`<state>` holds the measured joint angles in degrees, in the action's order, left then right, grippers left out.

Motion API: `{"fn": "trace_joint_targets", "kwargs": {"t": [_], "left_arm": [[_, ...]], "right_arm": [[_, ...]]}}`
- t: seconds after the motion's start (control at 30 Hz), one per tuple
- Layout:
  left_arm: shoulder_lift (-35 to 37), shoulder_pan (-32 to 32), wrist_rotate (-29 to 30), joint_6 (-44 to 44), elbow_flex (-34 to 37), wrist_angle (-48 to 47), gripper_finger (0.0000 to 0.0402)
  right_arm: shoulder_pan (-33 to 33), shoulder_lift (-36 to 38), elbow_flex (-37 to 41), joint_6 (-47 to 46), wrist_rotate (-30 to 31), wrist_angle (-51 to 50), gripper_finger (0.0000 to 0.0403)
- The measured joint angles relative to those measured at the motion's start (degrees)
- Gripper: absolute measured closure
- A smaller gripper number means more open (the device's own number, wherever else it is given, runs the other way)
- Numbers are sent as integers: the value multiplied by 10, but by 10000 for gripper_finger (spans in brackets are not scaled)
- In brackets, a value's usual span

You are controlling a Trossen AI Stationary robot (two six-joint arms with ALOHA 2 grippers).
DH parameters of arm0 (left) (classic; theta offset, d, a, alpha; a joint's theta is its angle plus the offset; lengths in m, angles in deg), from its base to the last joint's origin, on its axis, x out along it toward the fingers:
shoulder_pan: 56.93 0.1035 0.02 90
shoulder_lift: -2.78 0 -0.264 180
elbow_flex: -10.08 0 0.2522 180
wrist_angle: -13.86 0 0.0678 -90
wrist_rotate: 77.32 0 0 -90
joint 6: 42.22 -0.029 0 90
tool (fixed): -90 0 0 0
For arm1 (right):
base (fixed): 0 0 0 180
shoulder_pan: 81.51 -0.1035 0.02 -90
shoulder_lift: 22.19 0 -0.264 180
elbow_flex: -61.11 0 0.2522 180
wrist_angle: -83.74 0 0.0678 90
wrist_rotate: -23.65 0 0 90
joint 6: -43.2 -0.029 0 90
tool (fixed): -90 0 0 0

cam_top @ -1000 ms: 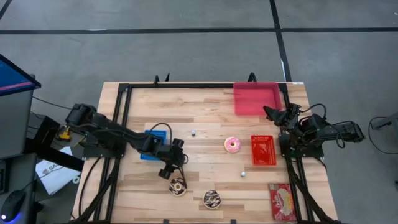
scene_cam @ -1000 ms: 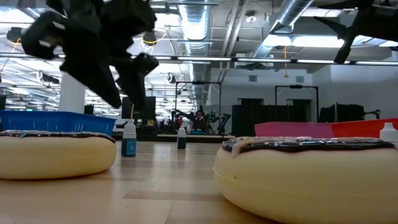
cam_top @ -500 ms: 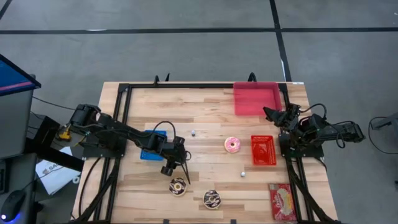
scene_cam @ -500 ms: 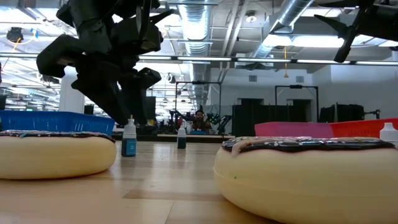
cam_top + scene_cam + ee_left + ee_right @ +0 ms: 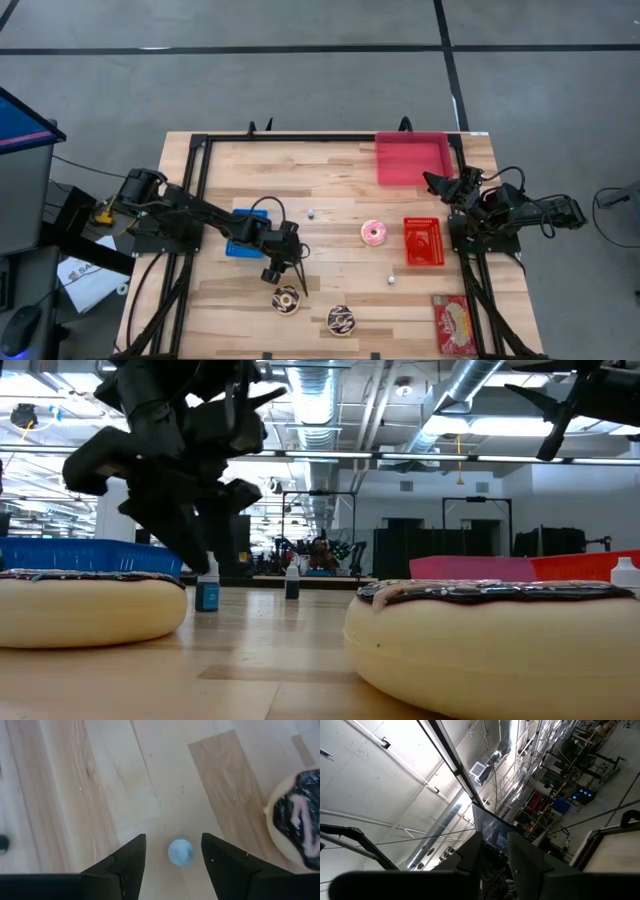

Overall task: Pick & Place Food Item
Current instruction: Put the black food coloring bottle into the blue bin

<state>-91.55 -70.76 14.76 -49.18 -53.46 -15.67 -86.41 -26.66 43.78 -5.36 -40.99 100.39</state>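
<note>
Near the bench's front edge lie two chocolate-iced doughnuts, one (image 5: 287, 298) left of the other (image 5: 340, 319) — food items waiting to be picked. The left hand (image 5: 283, 270) hangs just behind the first, tilted steeply down with its fingers (image 5: 125, 865) partly open, straddling a small pale-blue cap (image 5: 180, 852) on the wood, the doughnut off to one side. Farther back sit a pink doughnut (image 5: 374, 233), a red basket (image 5: 424, 241) and a pink tray (image 5: 411, 158), likely destinations. The right hand (image 5: 440, 185) waits folded at the right edge, fingers narrow.
</note>
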Motion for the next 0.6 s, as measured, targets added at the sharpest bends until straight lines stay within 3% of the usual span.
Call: {"fn": "trace_joint_targets", "kwargs": {"t": [0.3, 0.6], "left_arm": [[-4, 0, 0, 13, 1, -1, 221], [-4, 0, -10, 30, 1, -4, 303]], "right_arm": [[0, 0, 0, 0, 0, 0, 321], [0, 0, 0, 0, 1, 0, 321]]}}
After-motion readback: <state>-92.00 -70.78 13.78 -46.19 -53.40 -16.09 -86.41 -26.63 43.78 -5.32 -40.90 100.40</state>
